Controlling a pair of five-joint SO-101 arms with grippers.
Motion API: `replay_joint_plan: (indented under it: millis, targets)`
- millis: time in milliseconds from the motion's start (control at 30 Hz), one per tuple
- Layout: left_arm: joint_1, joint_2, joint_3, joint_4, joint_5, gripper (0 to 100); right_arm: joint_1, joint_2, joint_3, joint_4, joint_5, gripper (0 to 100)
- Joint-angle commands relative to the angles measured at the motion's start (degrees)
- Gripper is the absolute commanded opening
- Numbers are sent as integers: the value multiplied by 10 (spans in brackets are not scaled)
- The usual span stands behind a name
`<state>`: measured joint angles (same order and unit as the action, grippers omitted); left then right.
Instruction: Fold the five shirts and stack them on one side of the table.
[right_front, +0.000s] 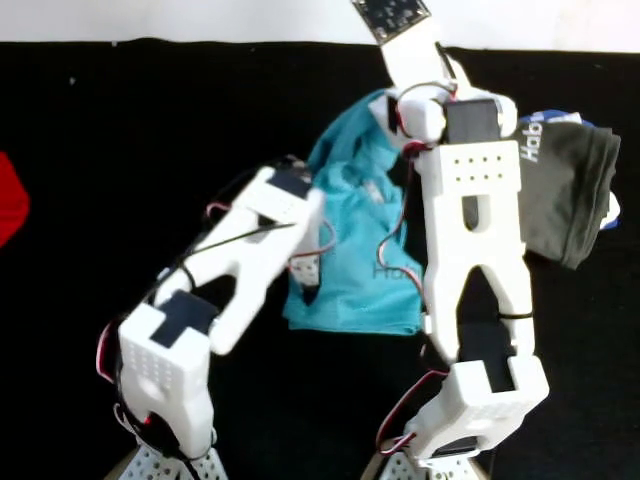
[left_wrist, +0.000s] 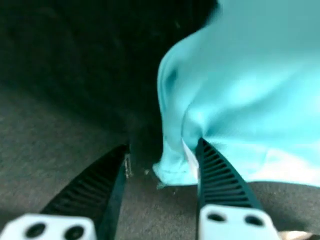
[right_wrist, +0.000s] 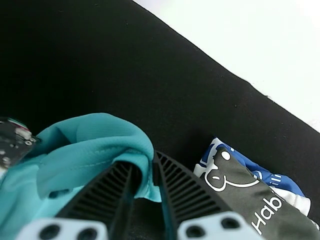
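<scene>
One teal shirt (right_front: 352, 285) sits rumpled on the black counter (right_front: 120, 130). Right fingers (right_wrist: 176, 186) clamp its raised fold; left fingers (left_wrist: 219, 176) stand apart at its hem.

The overhead camera looks steeply down on the black cloth table (right_front: 100, 150) from the robot's side. Both wrist cameras sit close, facing the crumpled teal shirt (right_front: 350, 280) it also sees.

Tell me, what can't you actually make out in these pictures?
Red thing, high view: cut off by the picture's edge, so unidentifiable.
Folded pile, high view: the right arm covers part; the shirt count is unclear.
Teal shirt, left wrist view: blur hides whether the left end effector touches it.
</scene>
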<state>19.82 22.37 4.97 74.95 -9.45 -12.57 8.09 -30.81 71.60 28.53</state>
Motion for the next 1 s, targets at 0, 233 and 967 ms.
replay_joint_plan:
  millis: [0, 233, 967]
  targets:
    - [7, 2, -20, -5, 0, 161, 6, -3, -29, -12, -4, 5]
    - [6, -25, -19, -1, 1, 7, 6, -3, -29, -12, -4, 5]
    - [-176, -435, -96, 155, -140, 8, 18, -169, -42, -14, -7, 5]
